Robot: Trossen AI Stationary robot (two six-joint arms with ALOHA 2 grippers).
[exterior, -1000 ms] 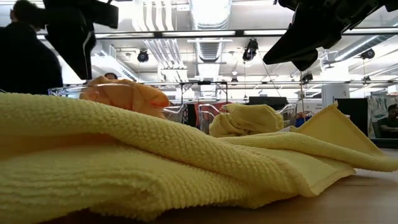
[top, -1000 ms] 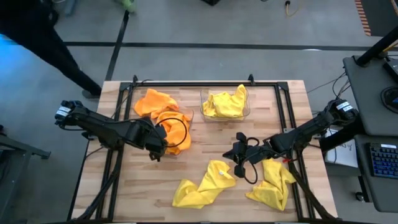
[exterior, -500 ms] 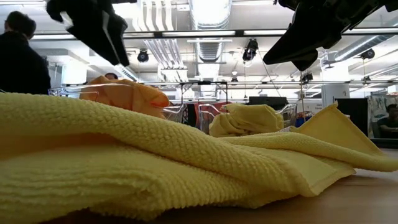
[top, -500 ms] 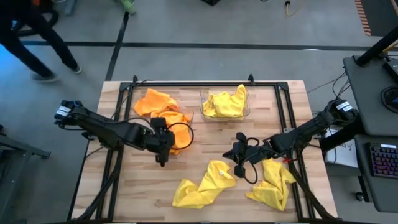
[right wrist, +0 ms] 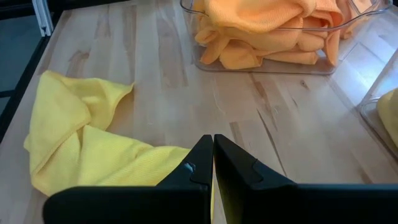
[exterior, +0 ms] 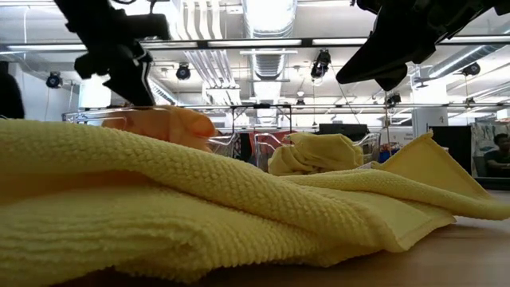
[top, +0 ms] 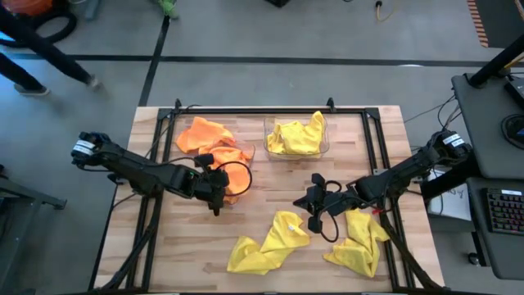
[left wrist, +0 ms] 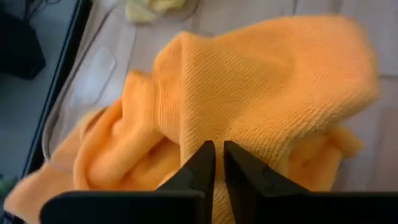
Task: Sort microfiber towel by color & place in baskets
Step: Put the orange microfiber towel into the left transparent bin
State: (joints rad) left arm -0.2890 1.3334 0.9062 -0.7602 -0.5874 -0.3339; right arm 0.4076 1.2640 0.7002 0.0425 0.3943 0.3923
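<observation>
Several orange towels (top: 214, 146) fill the clear left basket (top: 250, 152), and one spills over its far left rim. Yellow towels (top: 299, 135) lie in the clear right basket (top: 268, 124). Two loose yellow towels (top: 266, 244) (top: 359, 242) lie crumpled on the wood near the front. My left gripper (top: 217, 205) hangs shut, pointing steeply down just above the orange heap (left wrist: 261, 81) at the basket's near side; in the low view it (exterior: 134, 94) stands clear of the cloth. My right gripper (top: 311, 201) hovers shut at mid-table above a loose yellow towel (right wrist: 81, 143).
A black metal frame (top: 246, 109) runs along the table's far and side edges. Bare wood lies between the baskets and the loose towels. A loose yellow towel (exterior: 199, 207) fills the low view's foreground. A person's legs pass on the floor beyond the table's far left corner.
My left gripper has shifted a little toward the table's right, sunk slightly and tipped more steeply down over the orange basket's near side, rolling as it went. The orange heap has shifted and sunk a little; the yellow towels have stayed where they were. The person behind the table has walked off to the left.
</observation>
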